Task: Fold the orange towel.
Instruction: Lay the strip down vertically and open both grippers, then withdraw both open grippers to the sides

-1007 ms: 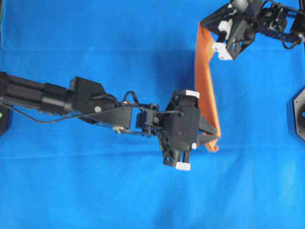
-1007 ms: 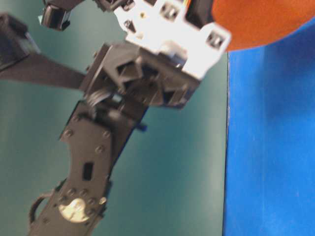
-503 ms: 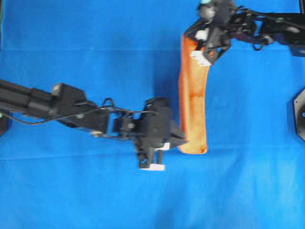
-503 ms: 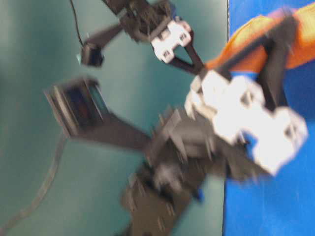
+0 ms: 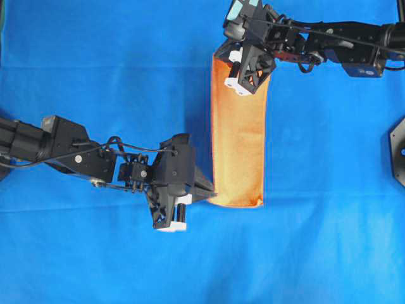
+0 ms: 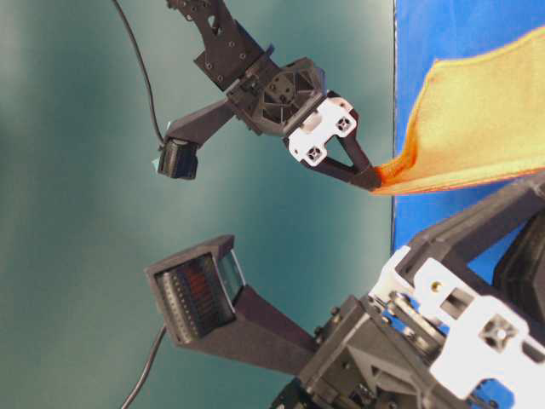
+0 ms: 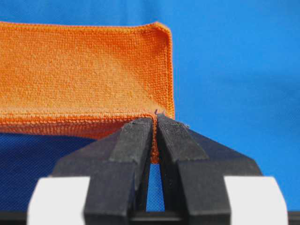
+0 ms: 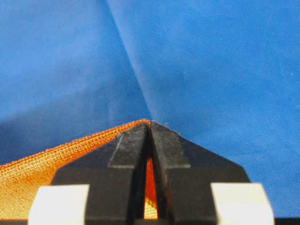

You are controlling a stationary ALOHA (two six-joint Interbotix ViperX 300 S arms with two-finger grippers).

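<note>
Both tools pinched on orange towel corners

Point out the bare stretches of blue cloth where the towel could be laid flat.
Bare blue cloth runs wide above the left arm, and all along the bottom edge below it. The middle is crowded: the orange towel hangs between left gripper and right gripper.

I am counting one orange towel, one blue cloth, and two grippers: left gripper, right gripper.
</note>
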